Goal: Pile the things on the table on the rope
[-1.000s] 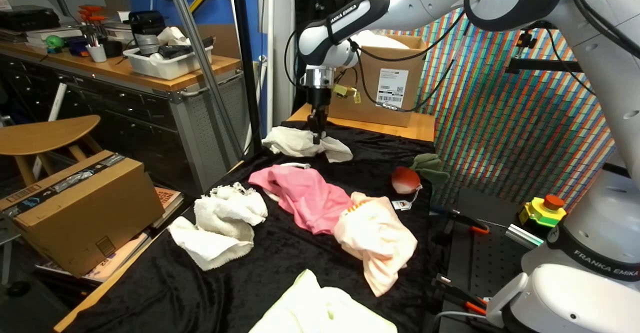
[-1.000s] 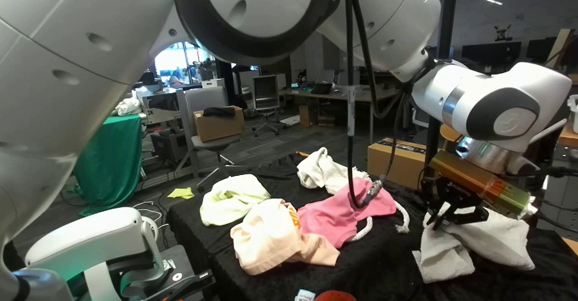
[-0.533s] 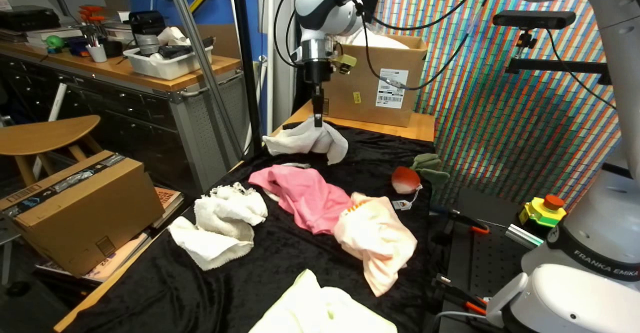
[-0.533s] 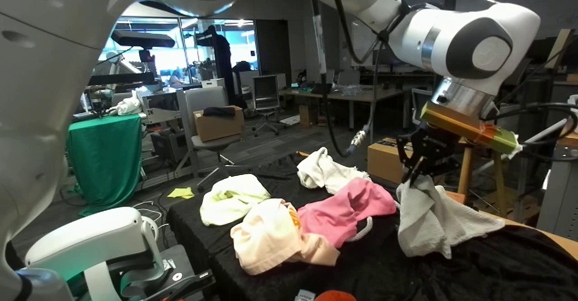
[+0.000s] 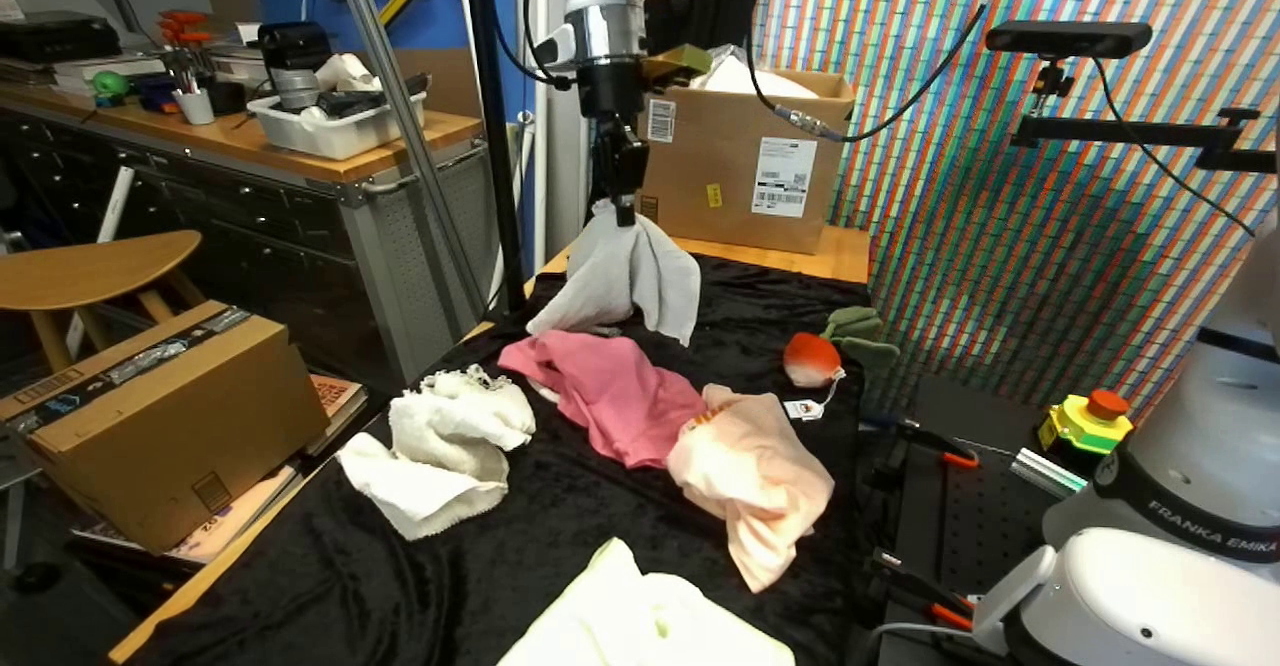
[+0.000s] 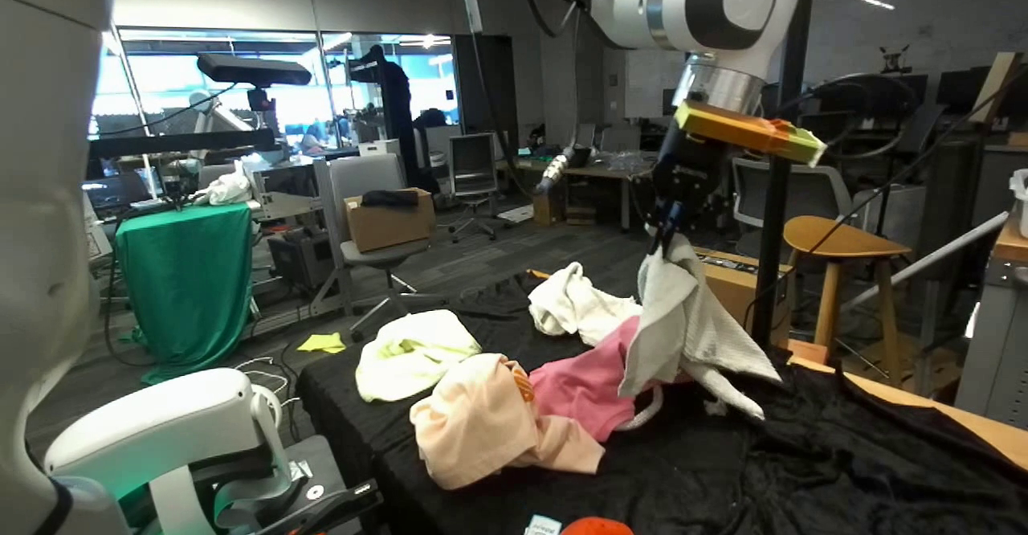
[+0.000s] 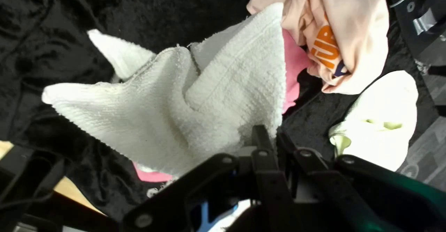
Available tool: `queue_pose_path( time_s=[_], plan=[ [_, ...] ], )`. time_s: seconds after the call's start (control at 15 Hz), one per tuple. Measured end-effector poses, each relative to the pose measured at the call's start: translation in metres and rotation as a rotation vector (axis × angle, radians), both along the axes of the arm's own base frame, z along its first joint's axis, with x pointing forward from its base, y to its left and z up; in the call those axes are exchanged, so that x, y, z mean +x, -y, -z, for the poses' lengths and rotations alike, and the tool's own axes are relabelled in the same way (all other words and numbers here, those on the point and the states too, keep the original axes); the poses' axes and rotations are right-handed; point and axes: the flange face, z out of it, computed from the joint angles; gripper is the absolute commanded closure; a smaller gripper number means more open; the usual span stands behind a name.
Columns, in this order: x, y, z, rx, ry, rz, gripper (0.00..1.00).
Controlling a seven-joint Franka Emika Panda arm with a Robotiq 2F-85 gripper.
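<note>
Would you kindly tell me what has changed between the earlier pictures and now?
In an exterior view, the gripper has taken hold of the white towel, lifted it and carried it left towards the pink cloth. The towel now hangs down; whether its lower edge touches the pink cloth is unclear. The pink cloth, peach cloth, pale green cloth, other white cloth and tagged red item stayed put.

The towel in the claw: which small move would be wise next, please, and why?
I would probably bring the towel over the middle of the pink cloth. The claw is shut on the towel, which hangs below it; in an exterior view, the rope loops out at the pink cloth's edge, so the pile seems to belong there.
</note>
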Motion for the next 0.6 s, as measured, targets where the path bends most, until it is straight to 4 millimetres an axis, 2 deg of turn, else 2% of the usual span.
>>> queue_pose_path(
  time_s=[0.2, 0.33, 0.47, 0.6],
  plan=[
    [-0.014, -0.053, -0.024, 0.0, 0.018, -0.111, 0.9],
    [-0.022, -0.084, -0.031, -0.004, 0.025, -0.165, 0.9],
    [-0.027, -0.106, -0.028, -0.024, 0.021, -0.201, 0.91],
    [-0.03, -0.118, -0.018, -0.053, 0.008, -0.21, 0.9]
  ],
)
